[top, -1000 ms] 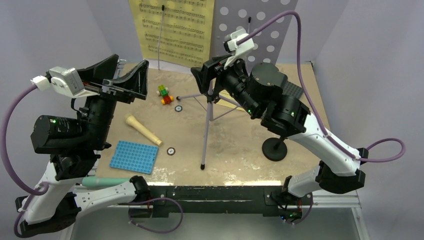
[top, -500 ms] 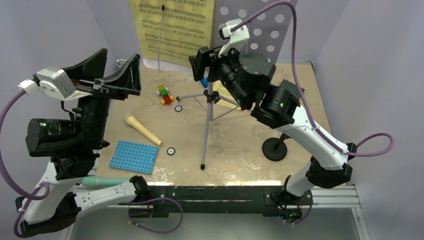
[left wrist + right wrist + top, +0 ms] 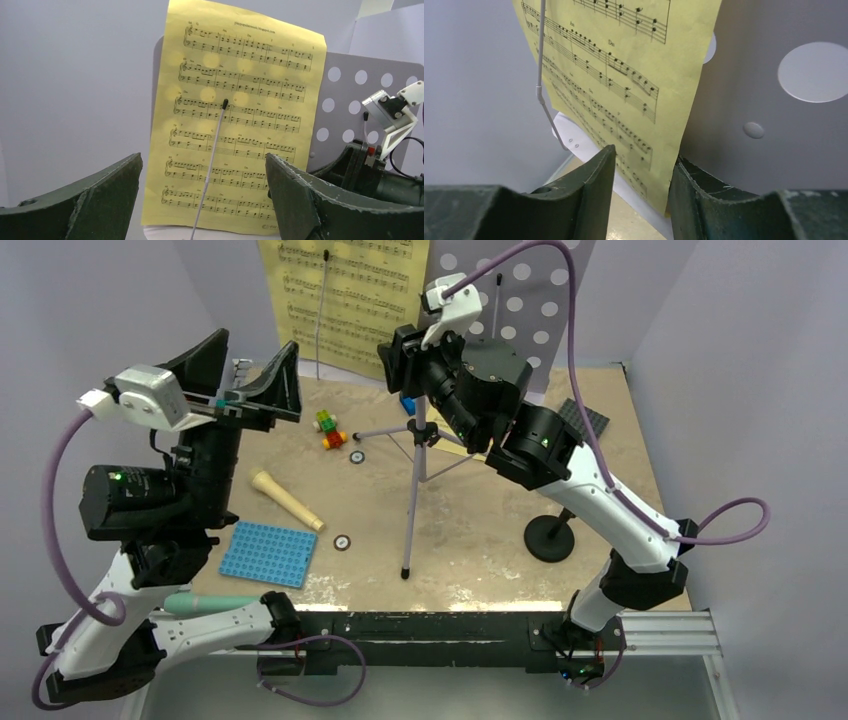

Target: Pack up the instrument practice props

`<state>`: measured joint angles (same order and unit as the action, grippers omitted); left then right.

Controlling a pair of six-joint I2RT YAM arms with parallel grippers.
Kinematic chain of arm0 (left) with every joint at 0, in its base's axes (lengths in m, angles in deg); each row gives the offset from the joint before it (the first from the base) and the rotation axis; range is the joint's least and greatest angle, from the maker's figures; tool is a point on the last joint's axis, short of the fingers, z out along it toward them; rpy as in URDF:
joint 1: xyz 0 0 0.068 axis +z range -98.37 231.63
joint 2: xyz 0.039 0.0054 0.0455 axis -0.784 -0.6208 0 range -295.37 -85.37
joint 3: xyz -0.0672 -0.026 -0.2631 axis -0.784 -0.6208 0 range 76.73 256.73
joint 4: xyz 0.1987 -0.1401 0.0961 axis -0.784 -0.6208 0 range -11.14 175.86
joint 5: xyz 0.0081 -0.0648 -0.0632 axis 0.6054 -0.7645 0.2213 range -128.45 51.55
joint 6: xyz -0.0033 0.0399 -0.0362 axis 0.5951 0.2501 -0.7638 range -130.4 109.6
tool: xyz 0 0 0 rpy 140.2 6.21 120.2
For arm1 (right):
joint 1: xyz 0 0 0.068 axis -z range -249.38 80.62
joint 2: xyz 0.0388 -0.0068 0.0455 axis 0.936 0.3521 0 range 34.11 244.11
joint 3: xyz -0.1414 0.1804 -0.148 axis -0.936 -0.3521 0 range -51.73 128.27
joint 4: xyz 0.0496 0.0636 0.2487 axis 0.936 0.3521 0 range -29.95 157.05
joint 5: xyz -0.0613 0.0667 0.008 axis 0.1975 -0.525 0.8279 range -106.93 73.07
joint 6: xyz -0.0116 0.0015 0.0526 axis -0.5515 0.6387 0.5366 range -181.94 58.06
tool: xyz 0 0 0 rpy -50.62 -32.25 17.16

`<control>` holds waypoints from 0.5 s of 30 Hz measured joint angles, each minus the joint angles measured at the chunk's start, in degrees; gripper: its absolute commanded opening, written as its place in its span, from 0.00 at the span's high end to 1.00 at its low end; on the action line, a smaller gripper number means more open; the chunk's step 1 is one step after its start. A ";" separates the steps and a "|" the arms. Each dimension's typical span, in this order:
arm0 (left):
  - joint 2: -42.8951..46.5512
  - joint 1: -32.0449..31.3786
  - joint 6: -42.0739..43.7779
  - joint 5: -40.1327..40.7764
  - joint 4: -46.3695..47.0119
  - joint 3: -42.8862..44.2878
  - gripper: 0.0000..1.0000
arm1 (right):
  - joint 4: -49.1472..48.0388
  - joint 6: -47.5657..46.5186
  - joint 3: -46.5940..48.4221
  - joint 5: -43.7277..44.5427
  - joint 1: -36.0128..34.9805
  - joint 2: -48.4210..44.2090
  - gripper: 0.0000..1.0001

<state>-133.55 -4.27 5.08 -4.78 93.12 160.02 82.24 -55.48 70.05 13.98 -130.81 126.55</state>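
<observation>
**Right claw and sheet.** The right gripper [image 3: 644,155] shows its two fingers a narrow gap apart, not pressed together. The lower corner of the yellow sheet-music pages [image 3: 624,75] shows in that gap. Whether either pad touches the paper cannot be told.

The pages stand upright, long axis vertical, staves running across. They lie flat against the perforated pale lilac desk [image 3: 774,125] of the tall tripod music stand [image 3: 415,470]. A thin wire page holder [image 3: 541,50] crosses their face. In the top view they cover the left part of the desk at the far edge of the table [image 3: 480,530].

**Right arm.** It rises from its base at the near right and reaches forward and leftward over the tripod, with the wrist raised at the desk's lower edge.

**Left claw.** The left gripper [image 3: 202,160] has its fingers spread wide and holds nothing. It faces the pages and is well apart from them, the arm folded and lifted at the left.

**Table.**
- The cream toy microphone [image 3: 285,500] lies flat, its long axis running diagonally from far left to near right.
- The small black round-base mic stand [image 3: 551,535] rests at the near right.
- A blue baseplate [image 3: 268,553] lies just beside the microphone's near end.
- Colourful bricks [image 3: 328,428] sit near the tripod's legs.
</observation>
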 measured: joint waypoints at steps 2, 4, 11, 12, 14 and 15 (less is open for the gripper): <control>-1.11 0.00 0.57 -0.11 -0.09 0.00 0.07 | -0.22 -0.13 -0.04 0.04 0.09 -0.09 0.66; -2.43 0.07 0.85 -0.46 -0.66 0.07 0.08 | -0.37 -0.26 -0.11 0.09 0.11 -0.24 0.73; -8.07 5.05 -1.07 -2.71 -7.10 3.41 0.04 | -0.94 -1.18 -0.42 0.00 0.11 -0.72 0.97; -8.48 6.49 -2.05 -3.52 -8.41 3.56 0.03 | -1.05 -1.25 -0.42 -0.04 0.11 -0.72 1.00; -8.94 9.55 -4.52 -5.11 -10.60 3.61 0.02 | -1.31 -1.40 -0.63 -0.20 0.11 -0.76 1.00; -8.96 11.41 -6.10 -6.27 -11.80 3.61 0.02 | -1.55 -1.42 -1.01 -0.31 0.11 -0.94 1.00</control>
<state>-142.52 7.14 -1.02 -11.05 81.32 163.62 80.69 -56.90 69.04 13.68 -130.70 125.61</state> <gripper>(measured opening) 0.969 0.011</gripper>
